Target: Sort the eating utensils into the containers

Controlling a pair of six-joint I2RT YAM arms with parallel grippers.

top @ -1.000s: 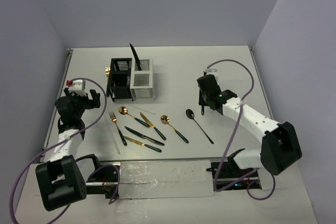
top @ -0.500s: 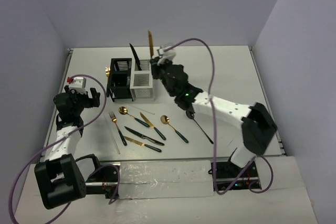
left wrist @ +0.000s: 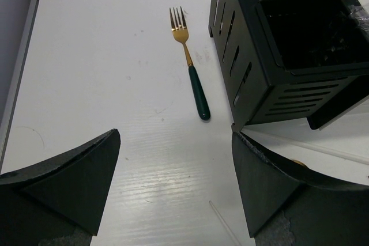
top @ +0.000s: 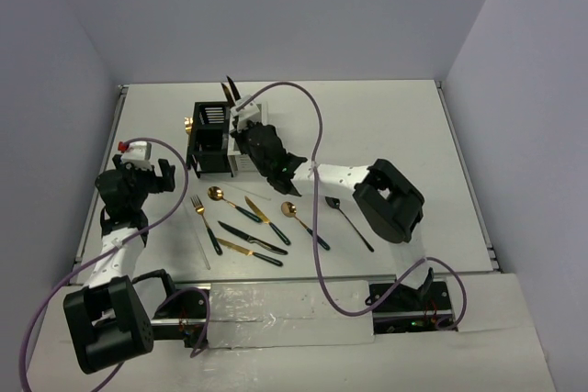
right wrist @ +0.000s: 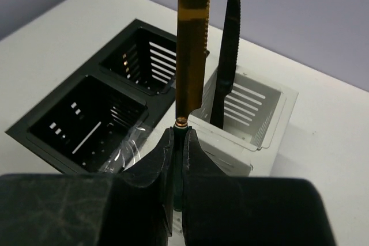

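1. Since half a second ago, right gripper (top: 246, 129) swung further across from beside the white caddy (top: 248, 149) to directly above it, gold knife (right wrist: 192, 38) carried along and lowered.
2. Clamped tight on the gold knife by its dark handle, blade pointing up, just over the white caddy's near corner.
3. Standing inside the white caddy: one black knife (right wrist: 226, 56), serrated, upright, just behind the gold blade.
4. Joined to the white caddy on its left: black caddy (top: 209, 139), with a gold-headed piece poking out at its far left side.
5. Left gripper (top: 147, 174) hanging well left of the black caddy, fingers (left wrist: 63, 180) spread wide, holding nothing.
6. Under it, just beside the black caddy's wall: gold fork (left wrist: 190, 64) with green handle, flat on the worktop (top: 386, 117).
7. In front of the caddies: remaining forks, spoons and knives (top: 253, 227) scattered flat, a black spoon (top: 347, 220) off to the right.
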